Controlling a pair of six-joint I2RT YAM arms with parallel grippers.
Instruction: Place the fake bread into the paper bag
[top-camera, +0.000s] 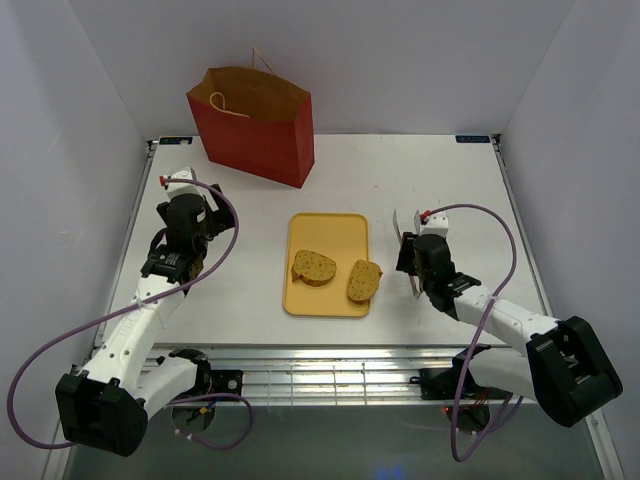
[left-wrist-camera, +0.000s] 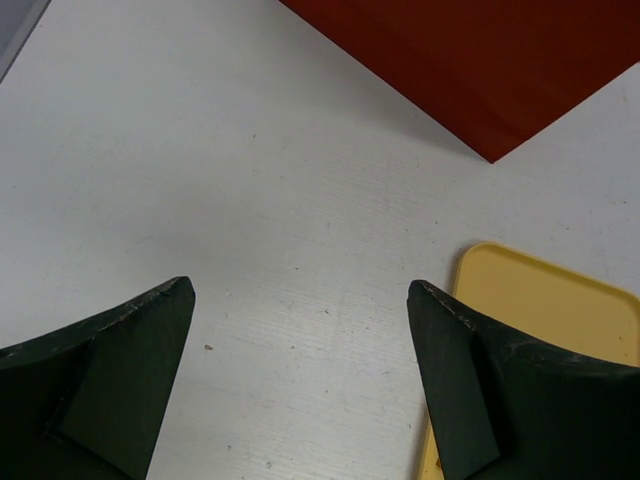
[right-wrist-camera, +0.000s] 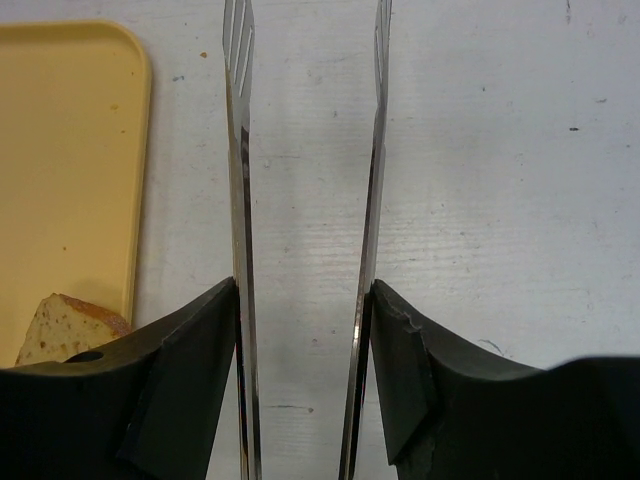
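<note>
A tan speckled bread slice (top-camera: 313, 267) and a second slice (top-camera: 364, 281) lie side by side, slightly apart, on the yellow tray (top-camera: 330, 235) at mid-table (top-camera: 440, 180). The red paper bag (top-camera: 255, 125) stands upright and open-topped at the far left. Just right of the tray, the right gripper (right-wrist-camera: 303, 300) clamps metal tongs (right-wrist-camera: 240, 150) with their arms parted. The left gripper (left-wrist-camera: 300, 290) hangs spread wide over bare tabletop left of the tray, in front of the bag.

Was a white table (top-camera: 450, 200), bore a red paper bag (top-camera: 255, 135) upright at far left, carried a yellow tray (top-camera: 328, 232) flat mid-table.
</note>
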